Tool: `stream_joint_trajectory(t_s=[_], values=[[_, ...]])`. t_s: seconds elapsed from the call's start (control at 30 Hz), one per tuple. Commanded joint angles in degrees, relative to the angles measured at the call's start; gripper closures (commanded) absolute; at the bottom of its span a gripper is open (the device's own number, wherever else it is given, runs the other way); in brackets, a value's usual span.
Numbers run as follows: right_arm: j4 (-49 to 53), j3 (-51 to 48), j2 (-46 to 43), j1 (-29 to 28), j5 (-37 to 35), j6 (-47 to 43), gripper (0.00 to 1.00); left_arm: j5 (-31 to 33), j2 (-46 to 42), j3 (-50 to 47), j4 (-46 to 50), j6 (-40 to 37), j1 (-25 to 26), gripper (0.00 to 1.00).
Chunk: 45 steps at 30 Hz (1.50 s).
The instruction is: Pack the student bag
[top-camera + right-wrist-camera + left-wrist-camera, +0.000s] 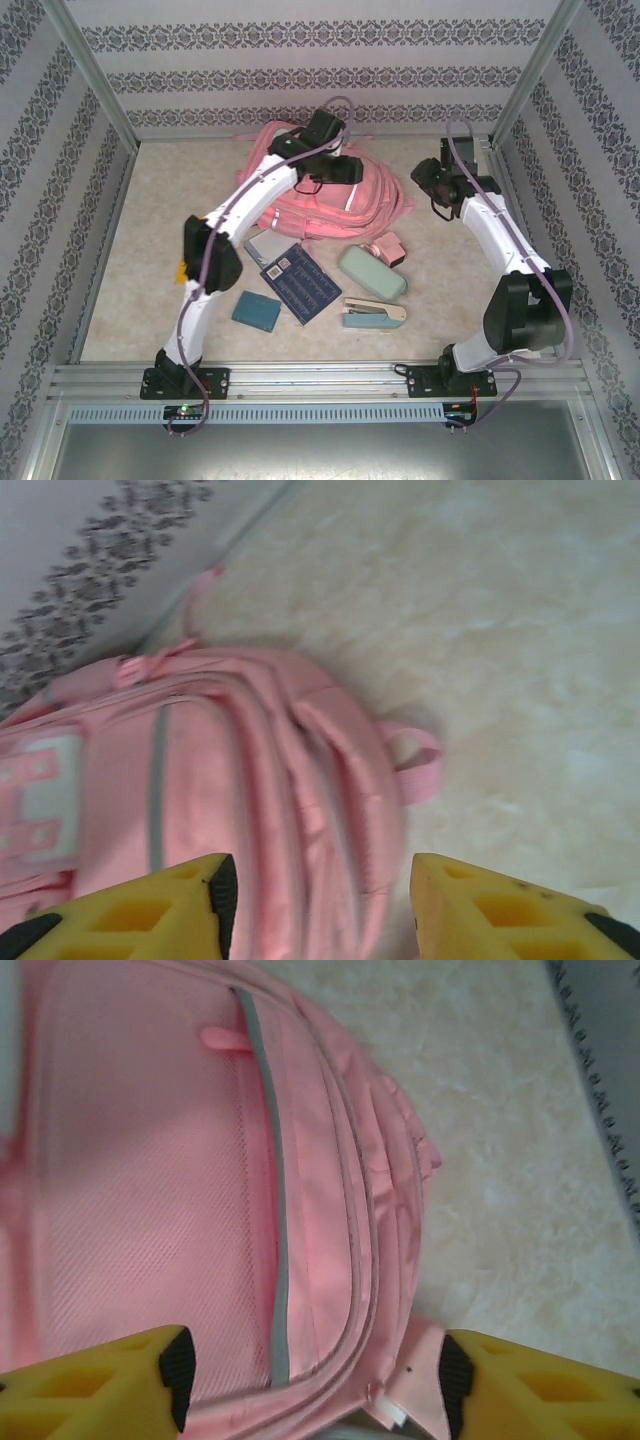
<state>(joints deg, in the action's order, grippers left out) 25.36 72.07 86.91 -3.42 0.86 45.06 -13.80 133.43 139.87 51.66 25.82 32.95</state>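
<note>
The student bag (345, 212), a large pink backpack, lies at the back middle of the table. My left gripper (350, 168) hovers over its top. In the left wrist view that gripper (316, 1380) is open, and the bag's (150, 1210) zipped seams and a pink flap lie between its yellow fingers (150, 1385). My right gripper (428, 182) is at the bag's right side. In the right wrist view it (320, 905) is open, in the air near the bag's (220, 780) folded edge. That view is blurred.
In front of the bag lie a grey notebook (268, 245), a blue patterned book (300, 283), a teal box (257, 310), a mint pencil case (372, 272), a stapler (375, 313) and a small pink item (388, 248). Patterned walls enclose the table.
</note>
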Motion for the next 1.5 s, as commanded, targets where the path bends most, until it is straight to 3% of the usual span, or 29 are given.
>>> stream_joint_trajectory(t_s=[0.0,0.1,0.37,0.6,0.63,0.7,0.83,1.1,1.47], values=[[-2.90,-2.42,-2.05,0.95,-0.87,0.12,0.51,-1.97,8.91,13.87,11.54,-1.92,0.50,0.37],[-4.55,-3.88,-1.81,1.48,-0.56,-0.10,0.51,-0.63,11.92,14.25,7.56,-0.44,0.54,0.38],[-8.89,-7.44,0.91,1.93,2.04,-1.57,0.56,-7.07,15.72,14.20,-0.89,0.98,1.40,0.46],[-11.48,-9.75,2.69,2.75,3.35,-2.70,0.68,-6.71,18.03,14.27,-2.10,0.07,2.01,0.70],[-11.95,-9.89,2.74,2.86,3.95,-2.86,0.69,-6.38,18.32,14.24,-2.10,0.18,1.94,0.76],[-12.20,-9.76,2.83,2.87,4.55,-3.48,0.69,-6.16,18.56,14.62,-2.22,0.34,1.68,0.97],[-11.74,-9.17,1.97,2.89,4.49,-4.19,0.70,-3.33,16.43,16.92,-1.54,0.34,1.20,1.00],[-10.77,-7.02,-4.12,2.55,5.33,-2.21,0.57,-1.62,3.50,14.63,-1.12,-5.36,-0.64,1.00],[-6.25,-2.98,-10.94,1.01,5.00,-0.76,0.28,-11.92,-11.40,7.77,9.29,-24.04,-1.05,1.00]])
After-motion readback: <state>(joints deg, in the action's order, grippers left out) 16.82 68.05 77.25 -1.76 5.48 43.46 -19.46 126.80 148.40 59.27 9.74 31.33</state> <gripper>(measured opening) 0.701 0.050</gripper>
